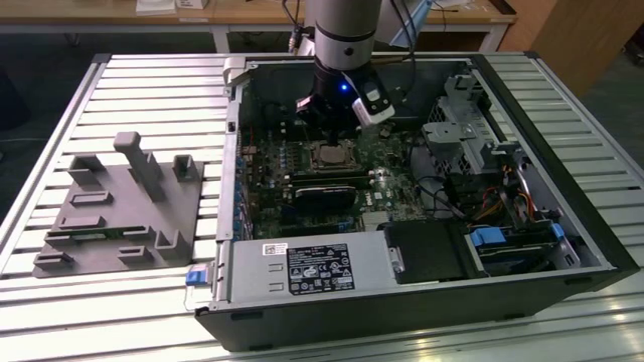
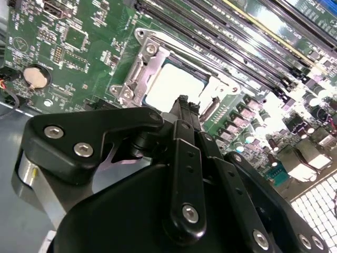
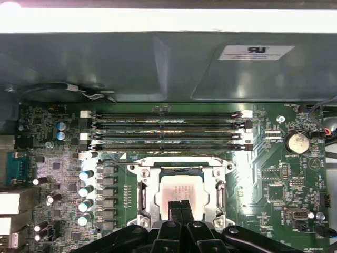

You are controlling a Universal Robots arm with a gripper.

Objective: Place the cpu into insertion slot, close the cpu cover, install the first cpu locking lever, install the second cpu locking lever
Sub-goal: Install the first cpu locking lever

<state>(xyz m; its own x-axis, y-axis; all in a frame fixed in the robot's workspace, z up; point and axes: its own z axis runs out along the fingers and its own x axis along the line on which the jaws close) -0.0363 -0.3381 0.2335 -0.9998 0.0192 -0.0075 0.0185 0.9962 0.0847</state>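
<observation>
Inside the open case (image 1: 403, 317) on the slatted table (image 1: 151, 83), the arm reaches straight down over the socket (image 3: 224, 169), and the first part of the job looks done. The cpu (image 3: 181, 188) lies flat in its seat, pale top up. The cover (image 3: 143, 196) appears to be down around it, its silvery frame bordering the chip on each side in both wrist views. I cannot pick out the levers well enough to say whether either is latched, so that half of the task is best judged open. The gripper (image 3: 180, 207) is pinched narrow with its two tips together and nothing between them, poised at the socket's edge just beside the cpu; I cannot tell whether it touches the frame. The space around it is tight. The memory slots (image 3: 168, 129) run along one side of the socket and a row of capacitors (image 3: 84, 190) stands along another. In the exterior view a black card (image 1: 324, 197) sits near the socket on the side toward the camera. Straight above the socket the way is open, so vertical travel seems safest and sideways sweeps have little margin.
</observation>
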